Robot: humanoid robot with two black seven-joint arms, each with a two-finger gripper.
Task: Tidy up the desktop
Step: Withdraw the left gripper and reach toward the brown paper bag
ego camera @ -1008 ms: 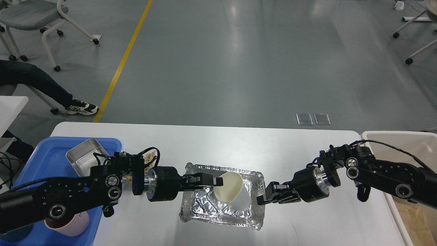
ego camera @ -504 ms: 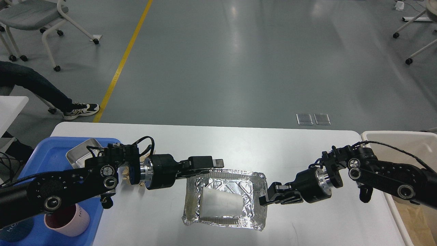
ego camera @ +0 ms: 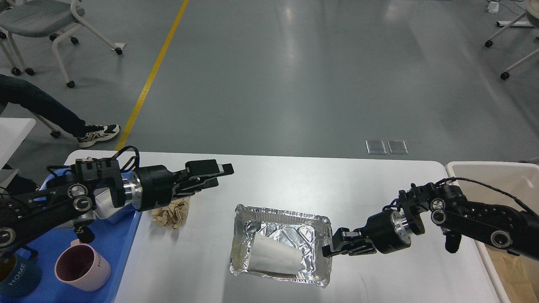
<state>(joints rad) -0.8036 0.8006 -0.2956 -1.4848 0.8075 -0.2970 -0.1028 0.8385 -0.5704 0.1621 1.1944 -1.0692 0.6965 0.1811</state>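
Now left gripper withdrawn empty, paper cup lying in foil tray

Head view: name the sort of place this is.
Likely a robot lab or workshop hall: bare grey floor with a yellow line, wheeled chairs, and a white desktop holding a foil tray.

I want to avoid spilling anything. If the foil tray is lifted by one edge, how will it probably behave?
The foil tray looks thin and crinkled, so it will probably flex or sag, not stay stiff. The white paper cup lies on its side inside and may roll. The right gripper pinches only the rim, so the tray could tilt.
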